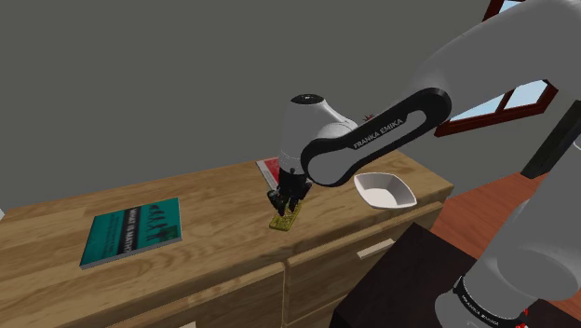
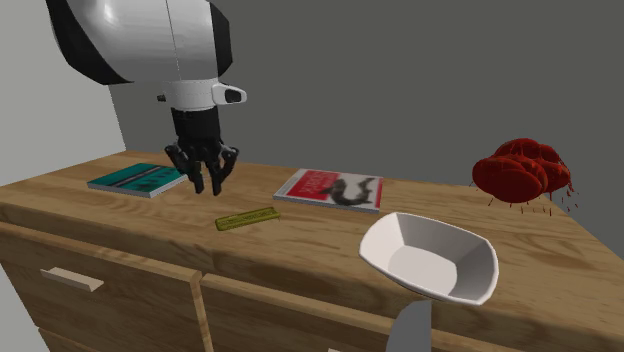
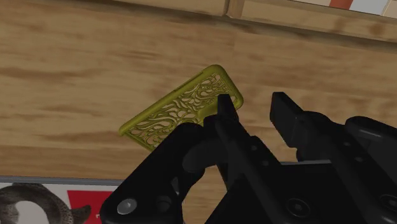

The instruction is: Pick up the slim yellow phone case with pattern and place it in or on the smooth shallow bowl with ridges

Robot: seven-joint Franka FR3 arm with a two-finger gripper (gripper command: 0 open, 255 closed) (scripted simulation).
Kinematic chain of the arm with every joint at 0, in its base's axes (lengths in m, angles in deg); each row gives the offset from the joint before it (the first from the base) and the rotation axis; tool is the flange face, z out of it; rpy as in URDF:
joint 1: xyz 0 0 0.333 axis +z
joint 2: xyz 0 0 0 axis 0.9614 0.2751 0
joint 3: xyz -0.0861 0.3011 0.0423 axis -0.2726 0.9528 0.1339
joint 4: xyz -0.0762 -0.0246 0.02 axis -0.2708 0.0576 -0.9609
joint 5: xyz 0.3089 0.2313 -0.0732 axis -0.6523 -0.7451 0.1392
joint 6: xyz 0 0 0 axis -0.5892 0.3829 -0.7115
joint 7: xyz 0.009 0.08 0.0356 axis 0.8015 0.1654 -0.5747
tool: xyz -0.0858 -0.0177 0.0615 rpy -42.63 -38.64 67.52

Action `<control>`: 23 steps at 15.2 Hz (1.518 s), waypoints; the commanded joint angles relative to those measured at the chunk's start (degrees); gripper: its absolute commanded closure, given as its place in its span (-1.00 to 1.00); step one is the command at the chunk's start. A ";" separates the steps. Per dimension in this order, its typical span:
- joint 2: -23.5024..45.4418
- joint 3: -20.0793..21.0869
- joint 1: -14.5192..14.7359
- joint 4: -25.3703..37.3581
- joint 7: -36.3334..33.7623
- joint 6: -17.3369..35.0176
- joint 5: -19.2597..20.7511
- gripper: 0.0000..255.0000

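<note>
Wrist view: jaws apart near phone case (image 3: 181,109)

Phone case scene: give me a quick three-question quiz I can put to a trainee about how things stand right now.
1. True or false: the phone case already lies in the bowl.
2. Pick one. The gripper is: A, open and just above the phone case; B, shut on the phone case; C, open over the bowl.
3. Fill the gap: in the second exterior view, the bowl stands to the phone case's ____ (left or right).

Key: 1 false; 2 A; 3 right.
</note>
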 commanded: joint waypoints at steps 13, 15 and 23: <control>3.28 -2.89 -2.71 1.14 -6.06 2.19 -0.37 -1.00; 4.62 -4.38 -4.01 1.32 -8.81 3.42 -0.95 -1.00; 8.60 -9.20 -8.10 0.09 -16.80 8.90 -4.09 -1.00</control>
